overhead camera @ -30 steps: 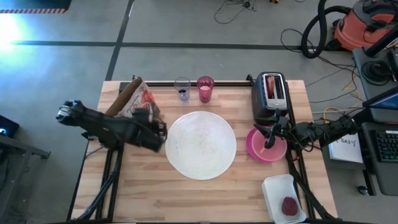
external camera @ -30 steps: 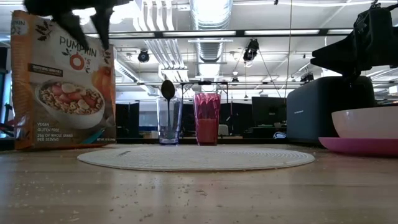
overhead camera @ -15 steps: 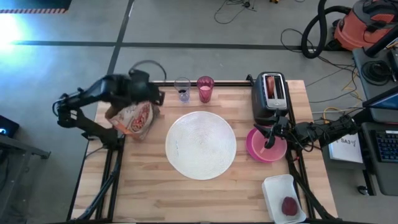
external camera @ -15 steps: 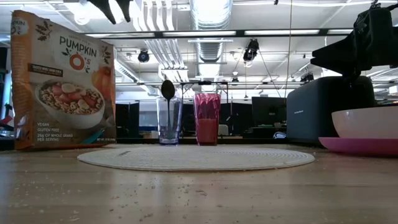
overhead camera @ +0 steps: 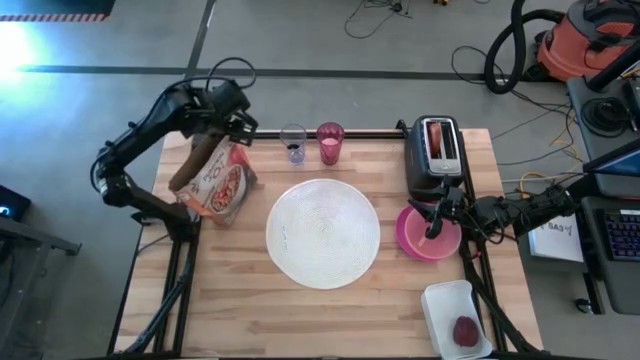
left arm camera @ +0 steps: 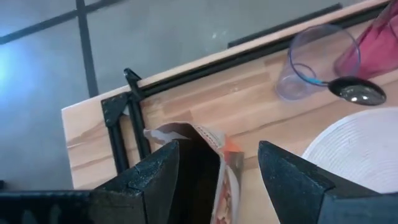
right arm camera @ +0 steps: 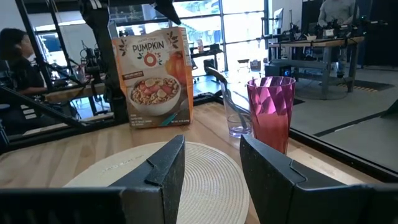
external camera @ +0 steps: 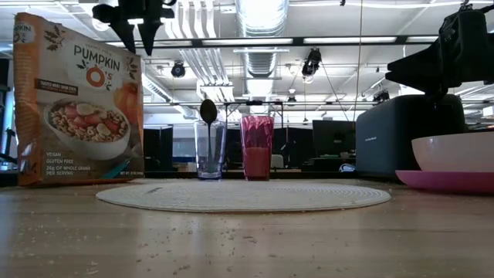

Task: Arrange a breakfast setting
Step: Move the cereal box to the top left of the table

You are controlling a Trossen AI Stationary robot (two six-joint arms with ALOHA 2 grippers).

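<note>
Wooden desk (overhead camera: 330, 310) fills the middle of the high view, with the big white round disc (overhead camera: 323, 232) at its centre. My left tool (overhead camera: 232, 118) hangs open at upper left, above the opened cereal bag (overhead camera: 213, 178), touching nothing. My right tool (overhead camera: 436, 222) sits at the right, fingers apart over the translucent pink bowl (overhead camera: 433, 235) on the magenta plate (overhead camera: 405, 232). Pink tumbler (overhead camera: 330, 143) and clear glass (overhead camera: 293, 142) with the blue-handled spoon stand above the disc; toaster (overhead camera: 436, 153) upper right; small dark-red fruit (overhead camera: 466, 331) lower right
</note>
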